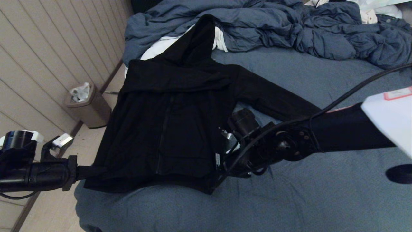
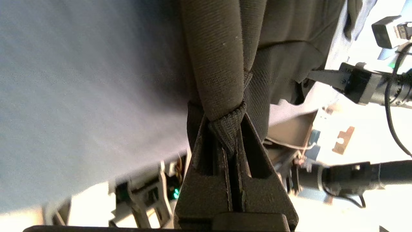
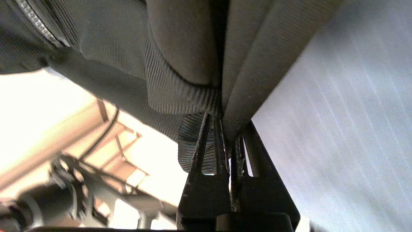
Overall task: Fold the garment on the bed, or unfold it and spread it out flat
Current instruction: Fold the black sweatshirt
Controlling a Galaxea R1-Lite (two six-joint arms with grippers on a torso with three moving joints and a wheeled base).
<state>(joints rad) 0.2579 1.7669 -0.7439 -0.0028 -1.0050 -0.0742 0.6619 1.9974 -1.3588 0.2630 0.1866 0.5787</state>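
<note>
The black hooded garment (image 1: 167, 122) lies on the slate-blue bed (image 1: 289, 193) near its left edge, hood pointing away, one sleeve stretched to the right. My left gripper (image 1: 96, 172) is shut on the ribbed hem at the garment's near left corner; the left wrist view shows the ribbed cloth (image 2: 228, 129) pinched between the fingers. My right gripper (image 1: 220, 167) is shut on the hem at the near right corner, with the ribbed hem (image 3: 193, 96) bunched against its jaws. The hem is held a little above the sheet.
A crumpled blue-grey duvet (image 1: 305, 32) fills the far side of the bed. White cloth (image 1: 161, 45) lies under the hood. A tan waste bin (image 1: 90, 106) stands on the floor by the panelled wall at left.
</note>
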